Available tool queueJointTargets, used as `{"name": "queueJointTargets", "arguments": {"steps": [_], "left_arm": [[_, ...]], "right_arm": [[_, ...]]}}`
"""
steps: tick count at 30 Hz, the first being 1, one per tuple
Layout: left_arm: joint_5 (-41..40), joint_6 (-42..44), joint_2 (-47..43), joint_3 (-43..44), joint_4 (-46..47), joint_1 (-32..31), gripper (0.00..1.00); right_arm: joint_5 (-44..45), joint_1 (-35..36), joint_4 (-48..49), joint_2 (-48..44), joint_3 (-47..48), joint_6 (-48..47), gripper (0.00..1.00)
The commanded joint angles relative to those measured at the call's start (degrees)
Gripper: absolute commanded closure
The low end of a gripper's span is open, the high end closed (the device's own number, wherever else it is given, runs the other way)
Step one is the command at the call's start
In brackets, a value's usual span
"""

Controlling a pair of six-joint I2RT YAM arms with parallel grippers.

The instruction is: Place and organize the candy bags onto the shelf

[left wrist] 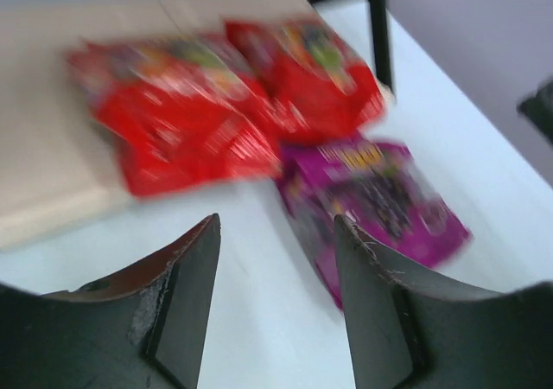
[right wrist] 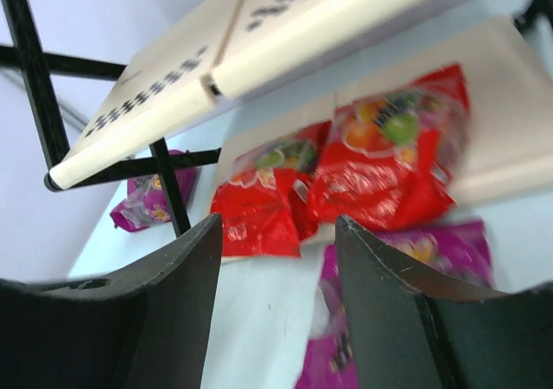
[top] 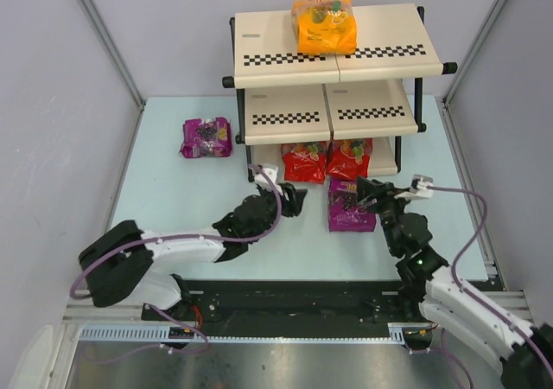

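Bright, even, diffuse light fills the overhead view, which is sharp except for the moving arms, with only faint, soft shadows. The orange bag (top: 324, 26) on the shelf (top: 268, 47) carries a slight sheen. The left wrist view is smeared by motion blur, so the print on the red bags (left wrist: 173, 138) and the purple bag (left wrist: 380, 199) is illegible. The right wrist view looks soft, perhaps also blurred, and the right gripper's fingers (right wrist: 164, 320) are dark and shadowed.

Left gripper (left wrist: 276, 225), fingers parted and empty, above the white bench (left wrist: 268, 320); purple candy bag (left wrist: 380, 194) lying just before the touching left red bag (left wrist: 173, 130) and right red bag (left wrist: 315, 73) on the beige shelf board (left wrist: 43, 164).
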Motion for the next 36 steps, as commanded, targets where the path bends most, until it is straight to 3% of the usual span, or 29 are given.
{"name": "queueJointTargets", "arguments": {"steps": [1, 6, 12, 30, 32, 35, 36], "left_arm": [[-1.8, -6.1, 7.4, 2.3, 0.4, -6.6, 0.41], [-0.1, -10.4, 18.7, 7.5, 3.9, -9.9, 0.42], [0.3, -11.1, 21.9, 11.1, 5.0, -11.4, 0.42], [2.2, -14.0, 27.7, 15.2, 5.2, -12.9, 0.42], [3.1, -14.4, 28.3, 15.3, 5.7, -12.9, 0.45], [6.4, -14.9, 30.4, 14.7, 10.0, -12.9, 0.59], [7.1, -14.8, 31.0, 14.8, 11.4, -12.9, 0.68]], "right_arm": [[6.8, 0.4, -24.2, -15.0, -3.8, 9.7, 0.40], [6.7, 0.4, -36.1, -21.6, -6.2, 15.2, 0.38], [7.6, 0.4, -42.1, -20.2, -5.9, 20.8, 0.38], [0.7, -3.7, -32.7, -10.3, -7.3, 19.4, 0.39], [-0.7, -4.8, -30.7, -9.9, -7.6, 19.2, 0.40], [-4.5, -6.5, -28.5, -9.0, -8.3, 19.5, 0.47], [-5.2, -6.8, -28.1, -8.7, -8.6, 19.7, 0.61]]}}
